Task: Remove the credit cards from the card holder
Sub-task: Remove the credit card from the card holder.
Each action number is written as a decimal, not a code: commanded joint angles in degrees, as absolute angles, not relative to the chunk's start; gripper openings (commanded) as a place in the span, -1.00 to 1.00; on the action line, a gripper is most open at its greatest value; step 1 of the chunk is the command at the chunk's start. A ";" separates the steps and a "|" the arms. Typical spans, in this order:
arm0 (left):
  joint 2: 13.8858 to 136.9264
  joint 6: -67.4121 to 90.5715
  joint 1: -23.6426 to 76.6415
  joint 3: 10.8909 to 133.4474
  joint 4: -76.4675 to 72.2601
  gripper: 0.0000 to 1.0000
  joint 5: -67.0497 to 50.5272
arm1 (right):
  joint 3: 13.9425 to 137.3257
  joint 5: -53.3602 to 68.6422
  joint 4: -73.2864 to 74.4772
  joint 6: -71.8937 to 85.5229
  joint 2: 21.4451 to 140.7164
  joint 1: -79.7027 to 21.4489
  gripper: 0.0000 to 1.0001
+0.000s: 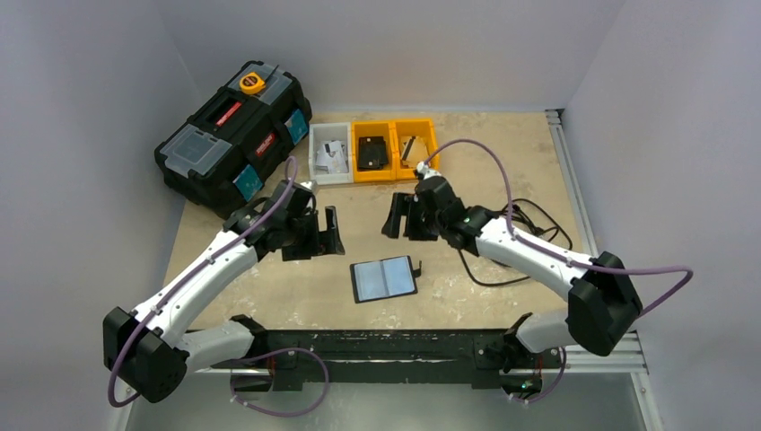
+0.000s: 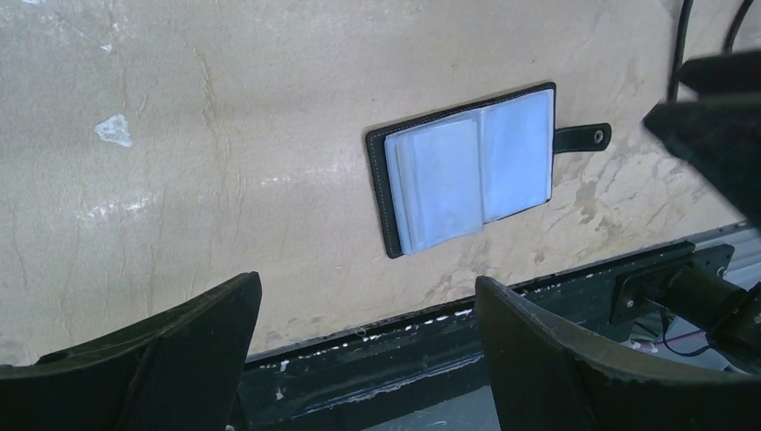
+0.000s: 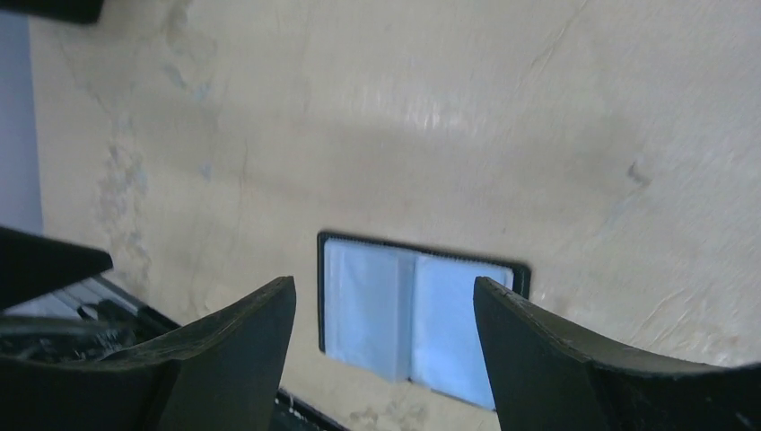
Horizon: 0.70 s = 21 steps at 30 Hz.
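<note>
in the right wrist view the card holder (image 3: 417, 314) is soft with blur, and its lower right corner is hidden behind a finger (image 3: 574, 359) of the right gripper (image 3: 384, 296). how many credit cards (image 2: 467, 175) lie under its pale sleeves cannot be told. from above, the bits inside the white bin (image 1: 330, 180) and the 2 orange bins (image 1: 374, 178) are too small to name.

the open card holder (image 1: 386, 278) lies flat on the surface (image 1: 502, 162) with bare room on every side. the left hand (image 1: 319, 235) and right hand (image 1: 404, 217) hang apart on its far side, a gap between them. a black cable (image 1: 476, 281) loops near its right; the bins (image 1: 372, 148) and toolbox (image 1: 229, 135) stand well back.
</note>
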State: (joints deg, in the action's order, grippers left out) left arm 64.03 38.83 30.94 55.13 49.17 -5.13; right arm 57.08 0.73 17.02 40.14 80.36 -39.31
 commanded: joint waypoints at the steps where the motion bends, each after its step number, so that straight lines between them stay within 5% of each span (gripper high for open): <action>1: 63.46 40.16 30.10 53.66 46.84 0.78 -5.84 | 51.77 -4.61 14.31 45.73 77.30 -46.07 0.42; 21: 64.34 43.57 28.56 50.20 44.65 0.76 -4.73 | 58.67 -20.13 18.54 49.57 92.63 -65.80 0.08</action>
